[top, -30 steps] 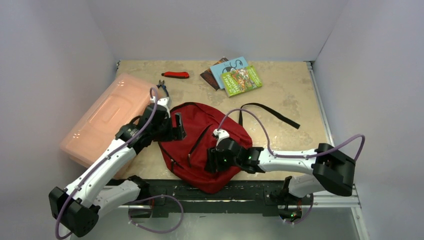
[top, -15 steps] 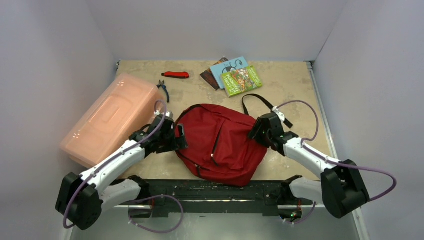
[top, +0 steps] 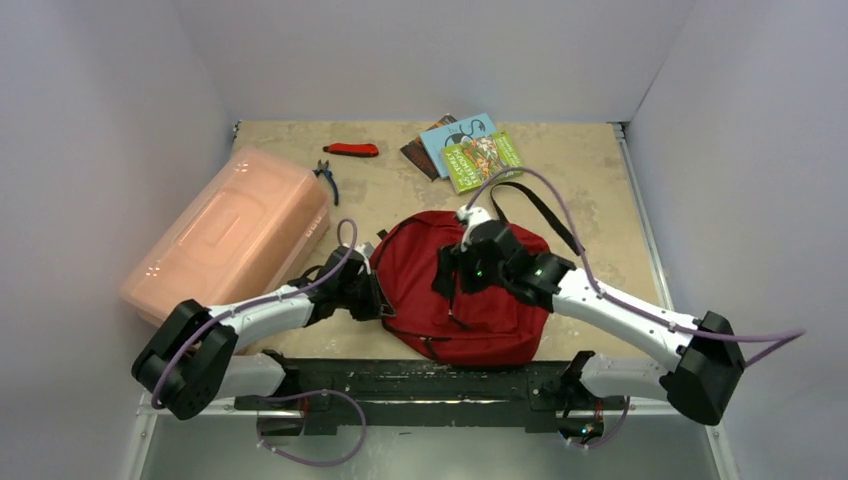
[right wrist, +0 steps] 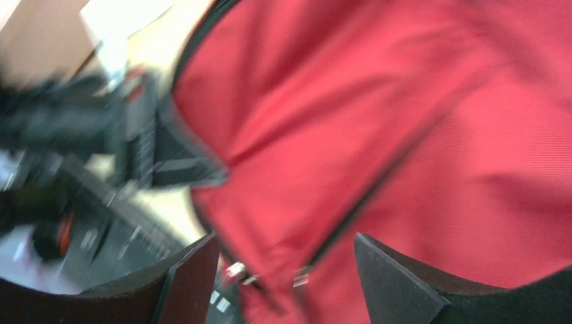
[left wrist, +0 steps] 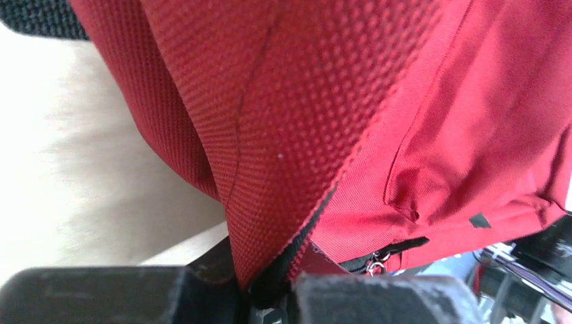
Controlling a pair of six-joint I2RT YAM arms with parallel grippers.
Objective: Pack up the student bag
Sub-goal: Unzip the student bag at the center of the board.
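Since the student bag (top: 505, 310) lies at the near edge of the table (top: 600, 190), just beyond the arm bases, we take it as our landmark. At its left rim the left gripper (top: 374, 298) is clamped on a fold of the red fabric; the left wrist view shows that fold and a black zipper edge pinched between its fingers (left wrist: 202, 297). Over the bag's middle hangs the right gripper (top: 453, 284), jaws apart and nothing between them, the red cloth right beneath it. In its own blurred view a dark zipper line runs up to the right from a metal pull (right wrist: 236, 272). We judge the next move to be opening that zipper: it lies directly under the right gripper, so the right arm is the nearer, while the left pins the bag.

From the bag's far side the black strap (top: 545, 212) trails to the far right. Left of the bag sits a pink box (top: 225, 235); beyond the bag's left shoulder lie pliers (top: 327, 181), farther a red knife (top: 352, 150), and straight beyond the bag the books (top: 470, 150). Nothing lies between them and the bag.
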